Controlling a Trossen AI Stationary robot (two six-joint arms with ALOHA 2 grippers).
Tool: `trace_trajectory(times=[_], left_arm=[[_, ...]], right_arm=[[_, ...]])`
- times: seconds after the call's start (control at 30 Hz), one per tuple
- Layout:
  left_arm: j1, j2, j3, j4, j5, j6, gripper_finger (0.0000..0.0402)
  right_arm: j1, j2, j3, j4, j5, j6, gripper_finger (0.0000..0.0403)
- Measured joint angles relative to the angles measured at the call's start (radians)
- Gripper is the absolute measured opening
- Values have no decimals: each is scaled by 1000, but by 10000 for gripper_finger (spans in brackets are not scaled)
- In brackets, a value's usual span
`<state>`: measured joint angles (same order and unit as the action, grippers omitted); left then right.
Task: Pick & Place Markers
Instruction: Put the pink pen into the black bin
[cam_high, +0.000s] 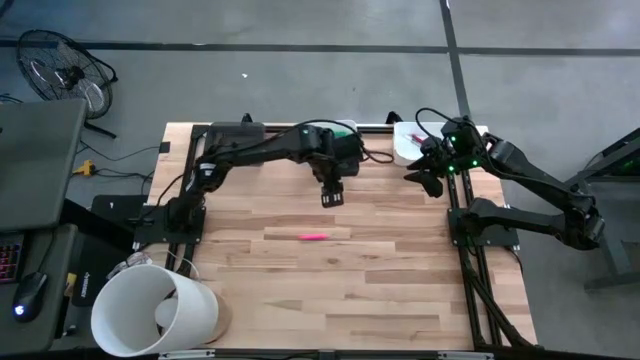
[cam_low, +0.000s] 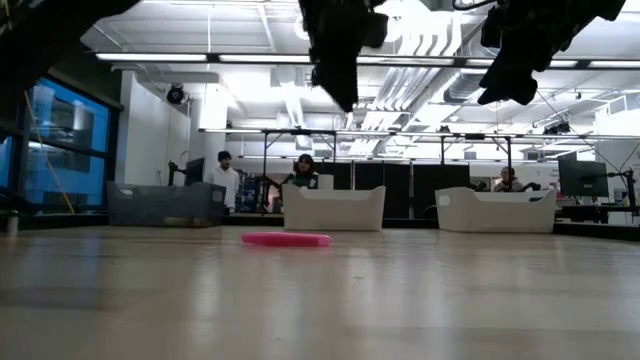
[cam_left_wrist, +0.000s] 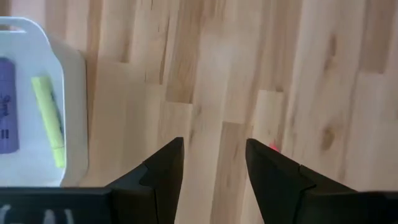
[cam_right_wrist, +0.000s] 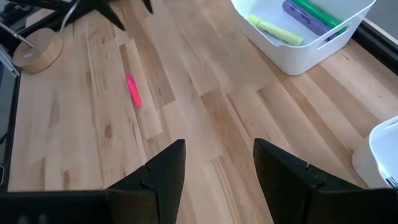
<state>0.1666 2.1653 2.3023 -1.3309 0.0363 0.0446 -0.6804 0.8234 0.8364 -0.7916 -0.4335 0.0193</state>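
Both arms are matte black, jointed tubes with loose black cables. The right arm (cam_high: 540, 190) shows small green lights, perhaps indicators, near its wrist. Jaws are dark, tapered wedges.

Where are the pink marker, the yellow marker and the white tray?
pink marker (cam_high: 314, 237), high view, middle of its barrel.
yellow marker (cam_right_wrist: 275, 30), right wrist view, middle of its barrel.
white tray (cam_right_wrist: 323, 48), right wrist view, front wall.
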Motion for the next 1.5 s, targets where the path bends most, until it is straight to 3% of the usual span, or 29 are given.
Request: trace_trajectory(times=[0.2,0.4,0.5,0.63,0.77,1.13,1.23,1.5], left_arm=[[-12,-155,-176,127,2,-29,169],[-20,-386,-587,402,4,-128,169],[-30,-510,-794,537,-2,-210,169],[-79,-627,-974,648,-78,-283,169],[-139,-696,-1064,661,-159,-322,169],[-256,-782,-1291,728,-186,-421,169],[-276,-841,-1389,821,-214,-484,169],[-313,-988,-1578,870,-233,-592,169]], right_arm=[[0,0,0,1,-2,2,179],[28,0,0,5,-28,3,179],[100,7,0,44,-33,5,179],[230,58,0,124,28,33,179],[350,163,0,209,108,77,179],[585,479,7,513,177,187,179],[632,567,70,512,215,179,179],[702,858,354,372,321,58,179]])
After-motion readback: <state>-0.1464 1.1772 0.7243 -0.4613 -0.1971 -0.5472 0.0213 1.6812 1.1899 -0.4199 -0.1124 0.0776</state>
